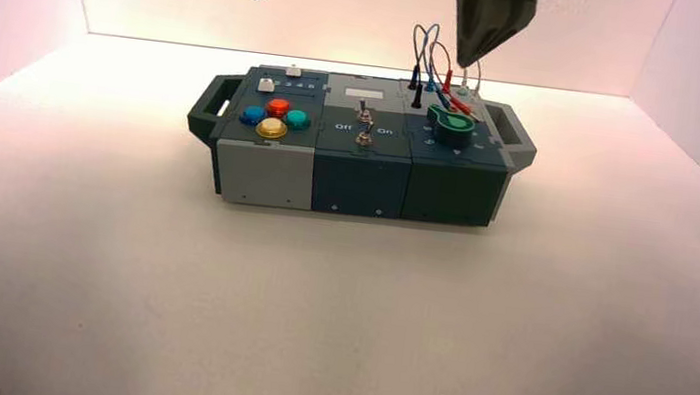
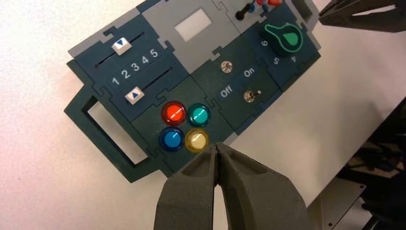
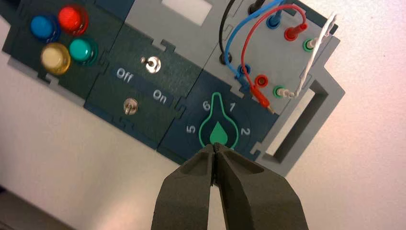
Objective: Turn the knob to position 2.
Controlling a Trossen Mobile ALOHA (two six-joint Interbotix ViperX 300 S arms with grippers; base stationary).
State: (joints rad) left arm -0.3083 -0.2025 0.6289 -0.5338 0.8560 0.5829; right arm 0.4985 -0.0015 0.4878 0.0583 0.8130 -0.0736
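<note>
Right gripper (image 3: 215, 146): tips pressed together, over the box's right part, near the green knob (image 3: 218, 129). Right wrist view alone reads its pointer between 6 and 1; lower rim hidden. Left gripper (image 2: 216, 146): tips together, by the buttons (image 2: 185, 126).

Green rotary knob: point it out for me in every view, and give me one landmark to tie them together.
High view: the green rotary knob, on the box's right part, in front of the wires.
Left wrist view: toward the upper right corner of the picture, by the numerals 4, 5 and 6.
Right wrist view: just below centre, pointer between 6 and 1.
Shared landmark: the yellow push button.
</note>
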